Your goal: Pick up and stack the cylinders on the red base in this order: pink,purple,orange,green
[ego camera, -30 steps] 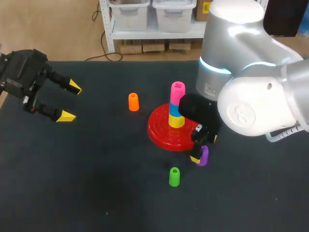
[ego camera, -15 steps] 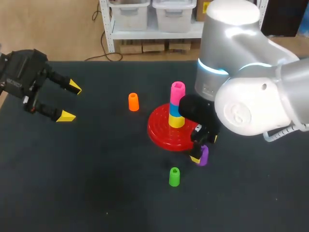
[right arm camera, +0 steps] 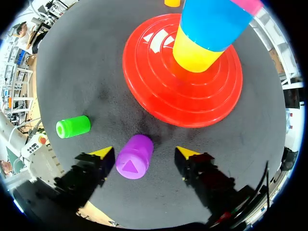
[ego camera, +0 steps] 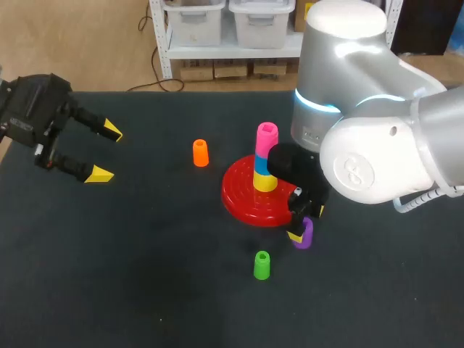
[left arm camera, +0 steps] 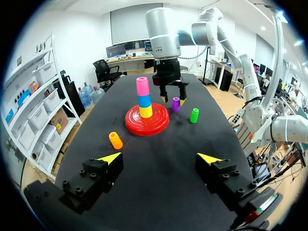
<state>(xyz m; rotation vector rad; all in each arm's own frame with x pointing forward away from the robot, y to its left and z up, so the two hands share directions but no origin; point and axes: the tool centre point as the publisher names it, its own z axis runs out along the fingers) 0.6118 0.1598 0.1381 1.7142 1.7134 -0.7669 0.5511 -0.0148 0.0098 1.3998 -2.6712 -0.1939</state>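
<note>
The red base (ego camera: 243, 197) carries a stack of a yellow, a blue and, on top, a pink cylinder (ego camera: 267, 136). The purple cylinder (ego camera: 304, 234) stands upright on the table just right of the base's front. My right gripper (ego camera: 299, 223) is down over it. In the right wrist view the purple cylinder (right arm camera: 134, 156) sits between the open fingers of that gripper (right arm camera: 144, 152), close against one finger, with a gap to the other. The orange cylinder (ego camera: 200, 153) stands left of the base, the green cylinder (ego camera: 262, 265) in front of it. My left gripper (ego camera: 105, 152) hovers open and empty at the far left.
In the left wrist view the open left gripper (left arm camera: 160, 158) faces the orange cylinder (left arm camera: 115, 140), the red base (left arm camera: 147, 122), the purple cylinder (left arm camera: 175, 104) and the green one (left arm camera: 194, 115) across bare black tabletop. The green cylinder (right arm camera: 73, 127) is close beside my right gripper.
My right gripper's fingers have drawn somewhat closer around the purple cylinder, and the right arm has shifted slightly left. The left arm has not moved.
</note>
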